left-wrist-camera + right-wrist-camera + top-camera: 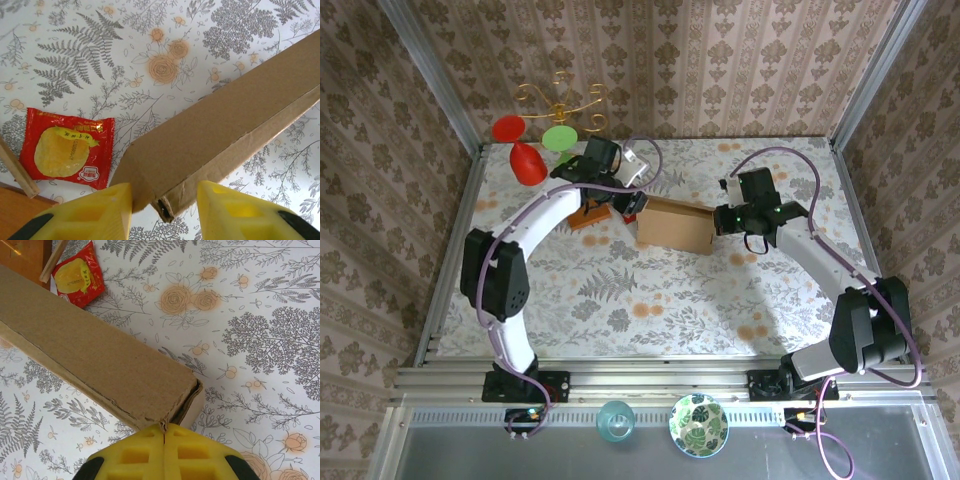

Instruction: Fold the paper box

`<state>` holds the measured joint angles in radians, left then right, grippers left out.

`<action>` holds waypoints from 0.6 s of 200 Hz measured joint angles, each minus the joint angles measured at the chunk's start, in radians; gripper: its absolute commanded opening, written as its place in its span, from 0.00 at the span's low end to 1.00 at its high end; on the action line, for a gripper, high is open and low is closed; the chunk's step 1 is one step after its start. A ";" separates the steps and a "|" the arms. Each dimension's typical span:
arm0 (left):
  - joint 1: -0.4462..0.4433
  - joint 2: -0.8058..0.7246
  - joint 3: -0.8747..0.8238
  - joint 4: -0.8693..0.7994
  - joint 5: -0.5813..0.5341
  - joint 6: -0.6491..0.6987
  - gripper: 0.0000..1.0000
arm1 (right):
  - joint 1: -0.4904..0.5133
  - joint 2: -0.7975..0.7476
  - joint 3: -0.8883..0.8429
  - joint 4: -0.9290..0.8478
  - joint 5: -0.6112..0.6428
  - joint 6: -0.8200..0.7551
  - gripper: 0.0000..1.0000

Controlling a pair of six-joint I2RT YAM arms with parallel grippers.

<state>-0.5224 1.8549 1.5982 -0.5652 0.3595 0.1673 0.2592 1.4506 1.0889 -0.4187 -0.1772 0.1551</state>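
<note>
Yellow R gripper [164,437] pinched shut on paper box [100,367] corner — L gripper [165,207] straddles opposite end, fingers apart — I see box's long axis spanning both.

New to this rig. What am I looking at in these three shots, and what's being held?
Two robot arms are bolted at the near edge of a floral-print table, each ending in two yellow fingers. The overhead camera looks down from behind them; the other two pictures come from cameras on each wrist.

Between the arms sits a plain brown cardboard box, partly folded. The left fingers straddle one end corner with gaps either side. The right fingers are pressed shut against the box's other end; whether cardboard is pinched is unclear.

Nearby lie a small red-and-yellow snack packet and an orange-brown wooden board.
</note>
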 measured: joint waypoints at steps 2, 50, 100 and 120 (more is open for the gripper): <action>0.000 0.003 0.001 -0.002 0.001 0.002 0.39 | -0.001 0.001 0.001 -0.001 -0.002 0.000 0.00; 0.000 0.031 0.026 -0.040 0.014 0.021 0.45 | -0.026 0.034 0.048 -0.048 -0.050 -0.002 0.00; 0.014 0.030 0.029 -0.040 0.055 0.029 0.46 | -0.056 0.056 0.080 -0.091 -0.104 -0.004 0.00; 0.030 0.030 0.029 -0.053 0.072 0.036 0.45 | -0.059 0.067 0.096 -0.112 -0.121 -0.008 0.00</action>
<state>-0.4927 1.8851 1.6276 -0.6182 0.4320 0.2031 0.2005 1.5177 1.1847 -0.5304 -0.2977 0.1474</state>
